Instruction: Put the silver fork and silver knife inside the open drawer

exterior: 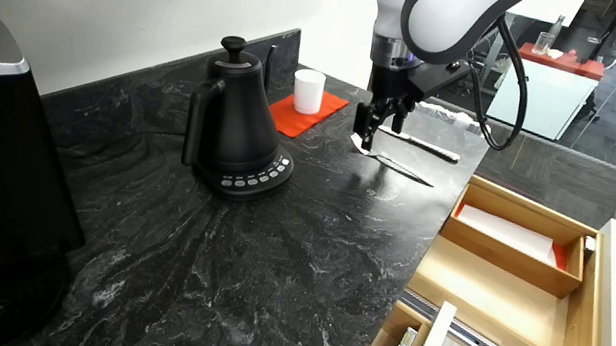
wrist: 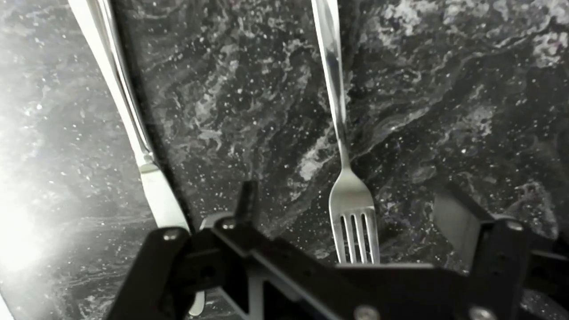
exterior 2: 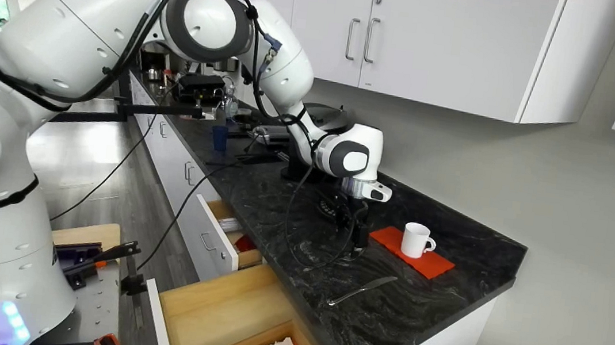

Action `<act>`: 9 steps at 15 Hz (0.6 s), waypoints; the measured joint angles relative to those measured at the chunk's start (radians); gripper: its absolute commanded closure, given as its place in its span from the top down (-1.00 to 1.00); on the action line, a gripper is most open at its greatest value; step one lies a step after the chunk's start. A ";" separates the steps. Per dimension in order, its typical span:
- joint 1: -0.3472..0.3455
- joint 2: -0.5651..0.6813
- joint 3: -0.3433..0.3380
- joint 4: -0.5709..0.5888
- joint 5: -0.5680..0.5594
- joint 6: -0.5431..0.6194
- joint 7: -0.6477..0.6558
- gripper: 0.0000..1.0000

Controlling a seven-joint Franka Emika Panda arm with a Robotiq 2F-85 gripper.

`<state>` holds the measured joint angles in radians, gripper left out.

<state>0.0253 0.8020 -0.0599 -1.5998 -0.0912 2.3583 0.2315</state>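
Above the head of the silver fork [wrist: 339, 106], the gripper [wrist: 352, 204] hangs with its jaws spread wide and released, one to each side of the fork in the wrist view. The fork lies on the dark countertop [exterior: 266, 267], and the silver knife [wrist: 158, 186] lies near it, to the fork's left in that view. Beyond the fork's handle end, past the countertop's edge and lower, is the open drawer [exterior: 491, 281]. Off the fork's tine end, a white mug [exterior 2: 414, 241] stands on a red napkin [exterior 2: 438, 267]; the black kettle [exterior: 237, 122] stands to the fork's left in an exterior view.
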 measured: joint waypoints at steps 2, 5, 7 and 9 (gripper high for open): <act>0.000 0.028 0.000 0.026 0.001 -0.002 -0.001 1.00; -0.001 0.059 0.000 0.048 0.003 -0.004 -0.001 1.00; -0.001 0.071 -0.002 0.059 0.004 -0.006 -0.001 1.00; -0.002 0.074 -0.003 0.065 0.005 -0.012 -0.001 1.00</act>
<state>0.0229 0.8758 -0.0627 -1.5351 -0.0857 2.3461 0.2304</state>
